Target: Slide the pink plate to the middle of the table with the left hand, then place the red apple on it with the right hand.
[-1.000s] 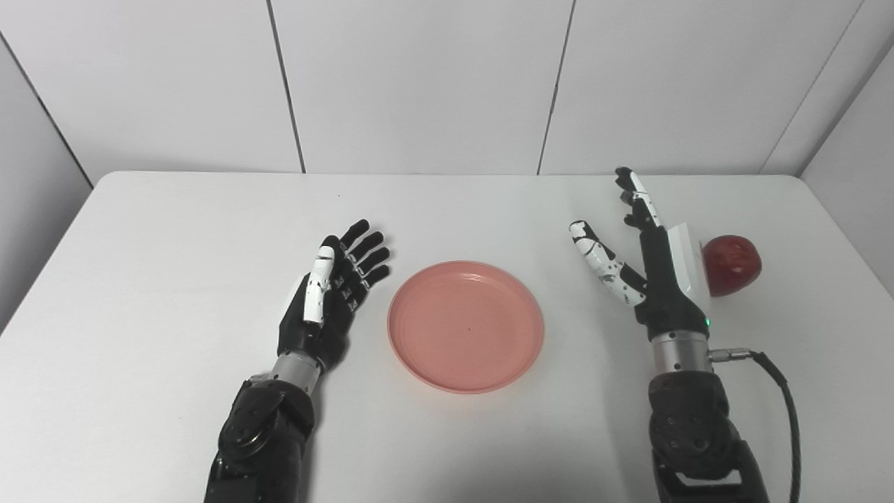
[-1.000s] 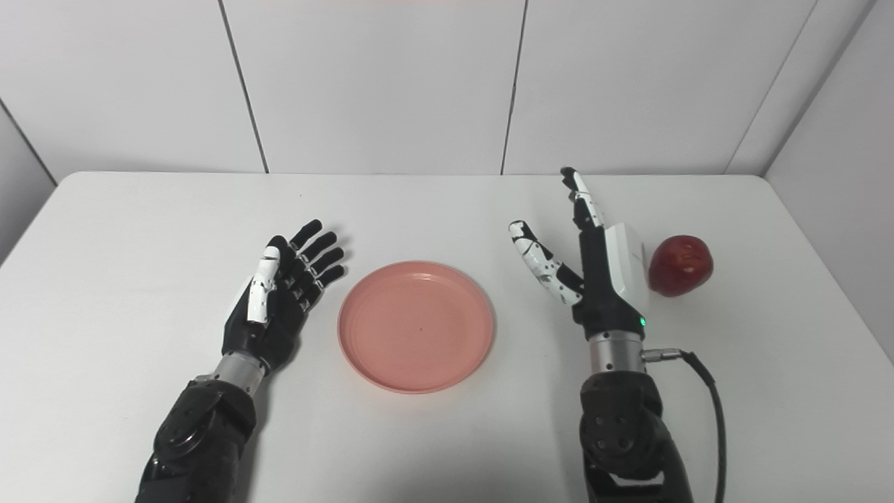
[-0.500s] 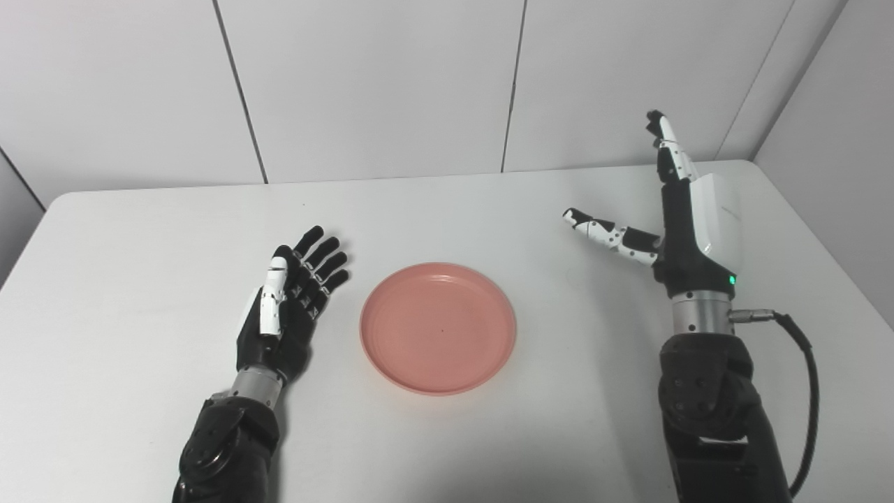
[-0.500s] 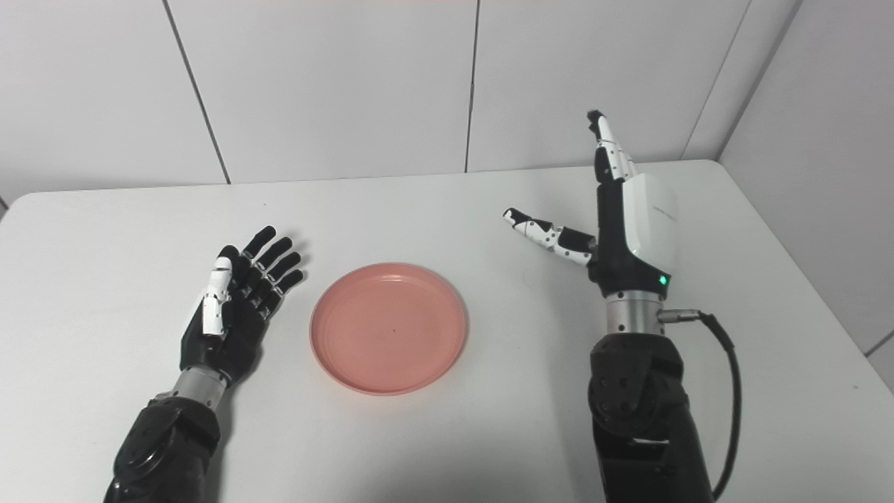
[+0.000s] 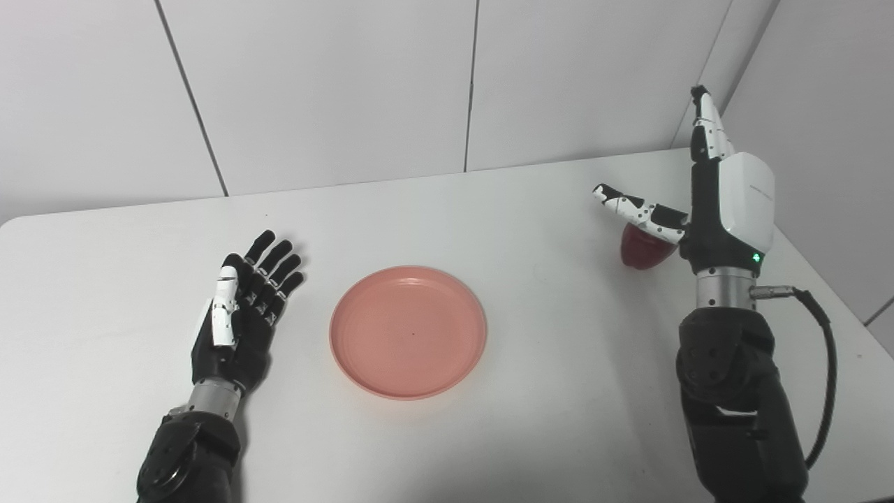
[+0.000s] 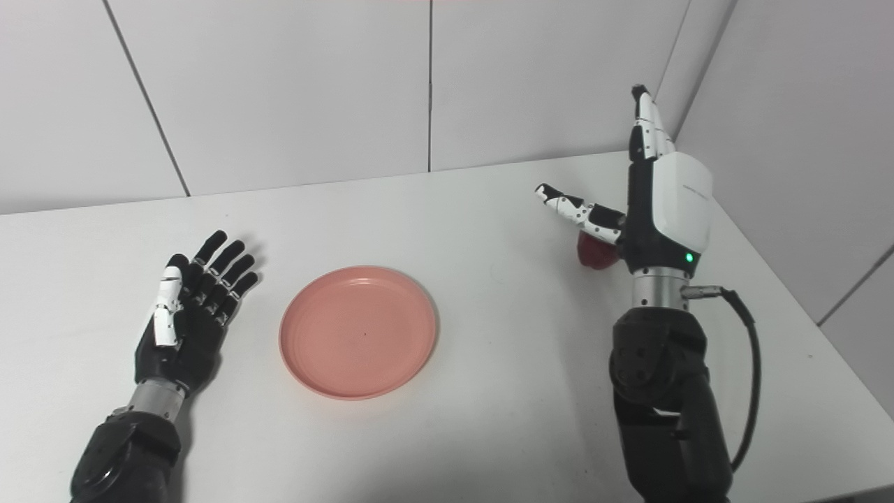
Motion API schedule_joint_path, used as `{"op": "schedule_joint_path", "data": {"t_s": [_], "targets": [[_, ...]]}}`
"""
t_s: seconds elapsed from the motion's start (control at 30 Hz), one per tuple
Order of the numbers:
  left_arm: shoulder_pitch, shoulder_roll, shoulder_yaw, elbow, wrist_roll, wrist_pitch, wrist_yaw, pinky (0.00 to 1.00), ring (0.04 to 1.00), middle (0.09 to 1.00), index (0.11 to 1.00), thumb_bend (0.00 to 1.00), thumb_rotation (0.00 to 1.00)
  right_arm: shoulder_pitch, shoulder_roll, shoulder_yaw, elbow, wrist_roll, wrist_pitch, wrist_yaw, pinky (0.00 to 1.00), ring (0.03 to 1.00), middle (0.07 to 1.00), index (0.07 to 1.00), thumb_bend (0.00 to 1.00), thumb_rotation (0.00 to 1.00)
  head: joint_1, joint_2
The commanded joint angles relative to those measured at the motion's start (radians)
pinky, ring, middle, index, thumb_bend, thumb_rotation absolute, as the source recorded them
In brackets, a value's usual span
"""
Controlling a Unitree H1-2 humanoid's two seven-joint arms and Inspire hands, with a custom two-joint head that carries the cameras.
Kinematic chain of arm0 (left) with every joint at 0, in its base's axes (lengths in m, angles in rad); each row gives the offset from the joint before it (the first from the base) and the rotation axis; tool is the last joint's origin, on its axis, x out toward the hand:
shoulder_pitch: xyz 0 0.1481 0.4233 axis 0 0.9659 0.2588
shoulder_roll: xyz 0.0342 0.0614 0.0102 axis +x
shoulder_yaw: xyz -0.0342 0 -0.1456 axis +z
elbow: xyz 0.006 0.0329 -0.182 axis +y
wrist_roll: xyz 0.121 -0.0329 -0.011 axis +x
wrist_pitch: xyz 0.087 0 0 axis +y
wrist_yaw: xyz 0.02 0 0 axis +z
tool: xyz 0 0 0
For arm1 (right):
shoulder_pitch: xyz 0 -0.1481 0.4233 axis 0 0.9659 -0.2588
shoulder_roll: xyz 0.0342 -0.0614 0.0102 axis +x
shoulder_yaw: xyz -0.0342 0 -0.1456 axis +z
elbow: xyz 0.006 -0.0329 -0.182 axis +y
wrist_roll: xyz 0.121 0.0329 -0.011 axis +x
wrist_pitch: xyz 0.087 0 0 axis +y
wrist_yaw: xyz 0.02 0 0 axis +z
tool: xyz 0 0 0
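Pink plate [image 5: 408, 331] already mid-surface [image 5: 531, 209]; apple step in hand. Left hand [image 5: 241, 314] spread, lying beside plate, empty. Right hand [image 5: 705, 202] spread, raised, partly hiding red apple [image 5: 639, 249] near right edge. Next: lower over apple, close, carry to plate.

The right hand [image 5: 712, 202] has risen and swung out over the apple [image 5: 641, 249], fingers spread, hiding most of it. The camera has turned rightward too.

red apple [image 5: 639, 250]: mostly hidden behind right robot hand [image 5: 705, 202] | both forearms: cut by bottom edge
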Motion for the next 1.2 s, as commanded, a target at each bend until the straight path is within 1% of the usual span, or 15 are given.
{"op": "schedule_joint_path", "data": {"t_s": [0.0,0.1,0.3,0.4,0.47,0.63,0.73,0.87,0.97,1.17], "targets": [[0.034,0.017,0.007,0.064,0.008,0.037,0.013,0.9,0.882,0.881,0.87,0.37,1.0,-0.024,-0.029,-0.017,-0.008,-0.021,0.023,-0.03,0.77,0.894,0.951,0.985,0.99,0.59,0.0,-0.001],[0.031,0.021,0.01,0.075,0.004,0.031,0.006,0.9,0.886,0.886,0.875,0.36,1.0,-0.016,-0.038,-0.021,0.013,-0.025,0.034,-0.038,0.75,0.888,0.948,0.99,1.0,0.61,-0.008,-0.002],[0.026,0.026,0.015,0.087,-0.008,0.033,-0.004,0.9,0.887,0.89,0.881,0.36,1.0,-0.009,-0.053,-0.019,0.075,0.008,0.036,-0.041,0.74,0.879,0.941,0.995,1.0,0.63,-0.02,-0.002],[0.024,0.031,0.015,0.093,-0.006,0.027,-0.011,0.9,0.889,0.892,0.885,0.35,1.0,-0.011,-0.052,-0.008,0.091,0.019,0.049,-0.03,0.73,0.893,0.951,0.999,1.0,0.63,-0.026,0.001],[0.023,0.032,0.016,0.095,-0.008,0.027,-0.015,0.9,0.887,0.89,0.884,0.35,1.0,-0.013,-0.049,0.002,0.094,0.02,0.06,-0.026,0.75,0.907,0.959,1.0,1.0,0.63,-0.029,0.002],[0.026,0.032,0.016,0.083,-0.011,0.032,-0.017,0.9,0.888,0.891,0.885,0.36,1.0,-0.02,-0.054,0.014,0.121,0.031,0.07,-0.024,0.76,0.902,0.956,0.999,1.0,0.64,-0.028,0.005],[0.027,0.031,0.015,0.082,-0.012,0.033,-0.018,0.91,0.888,0.89,0.884,0.36,1.0,-0.026,-0.056,0.018,0.139,0.052,0.079,-0.015,0.76,0.904,0.957,0.998,1.0,0.64,-0.023,0.005],[0.026,0.032,0.014,0.088,-0.01,0.027,-0.021,0.91,0.889,0.891,0.884,0.36,1.0,-0.034,-0.054,0.02,0.164,0.078,0.084,-0.008,0.76,0.912,0.964,0.995,1.0,0.6,-0.022,0.005],[0.026,0.03,0.016,0.086,-0.009,0.035,-0.012,0.9,0.884,0.886,0.878,0.36,1.0,-0.04,-0.058,0.025,0.191,0.086,0.078,-0.016,0.78,0.916,0.964,0.997,1.0,0.6,-0.022,0.006],[0.026,0.031,0.015,0.087,-0.009,0.031,-0.017,0.9,0.883,0.885,0.879,0.36,1.0,-0.056,-0.071,0.039,0.223,0.082,0.091,-0.012,0.79,0.919,0.967,1.0,1.0,0.6,-0.02,0.006]]}}
